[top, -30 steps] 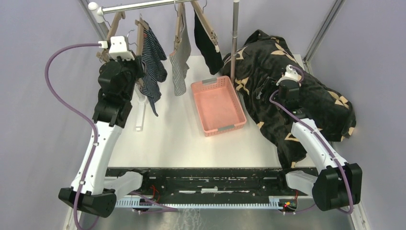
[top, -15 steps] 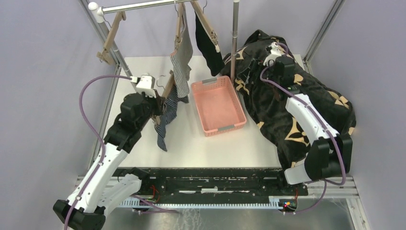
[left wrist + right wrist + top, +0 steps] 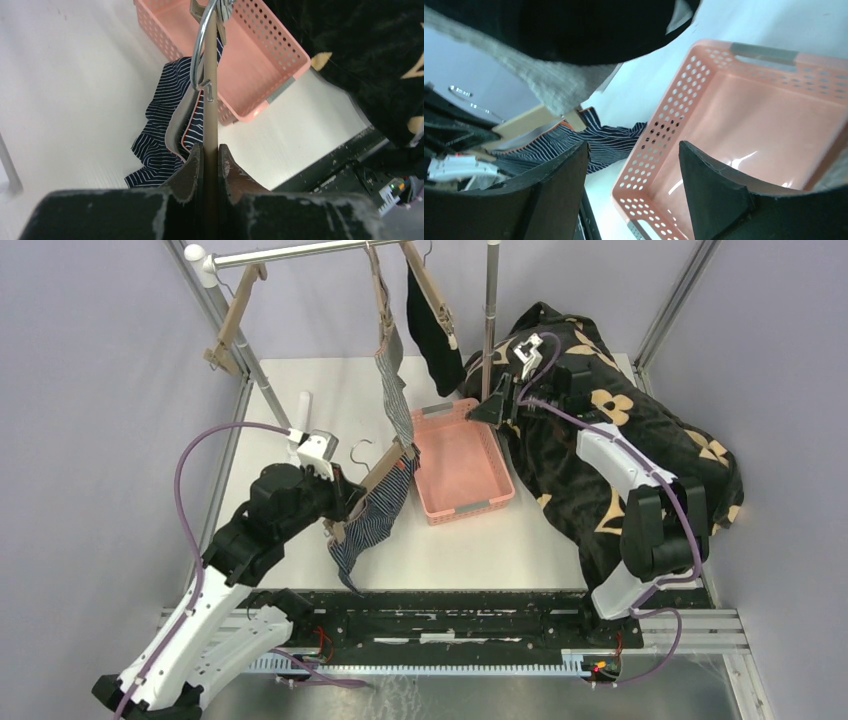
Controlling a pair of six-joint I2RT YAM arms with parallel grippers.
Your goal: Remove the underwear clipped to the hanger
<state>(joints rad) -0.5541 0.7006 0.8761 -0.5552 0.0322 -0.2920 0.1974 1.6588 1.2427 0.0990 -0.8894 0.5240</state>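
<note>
1. Left gripper (image 3: 210, 150): jaws pressed together, pinching the wooden bar of the hanger (image 3: 385, 468) edge-on. In the left wrist view the bar runs straight out from between the fingers to the metal hook (image 3: 202, 40).
2. Navy underwear (image 3: 372, 522): hangs from that hanger, low over the table (image 3: 330, 400). It is bunched beneath the bar, just left of the basket (image 3: 470, 508) and outside it. By my reading it is not yet off the clips.
3. Right gripper (image 3: 497, 405): fingers spread wide with nothing between them. It hovers over the far right corner of the basket, beside the blanket (image 3: 690, 480).
4. The relation that counts: from the right gripper, the navy underwear lies across the basket, toward the robot's left and toward the arm bases. In the right wrist view the striped cloth shows past the basket's perforated wall, left of the gap between the fingers.
5. Long axis: the hanger bar runs diagonally, near-left to far-right. Its far end points at the basket's left rim, and the cloth trails beneath along the same line.
6. Nearer arm: the left is on the hanger but occupied with holding it. The right is the free one and, I judge, must reach over the basket to take the cloth.
7. Grey striped underwear (image 3: 392, 380) and black underwear (image 3: 432, 325) hang from hangers on the rail (image 3: 300, 252), beyond the basket. Both are closer to the right gripper than to the left.
</note>
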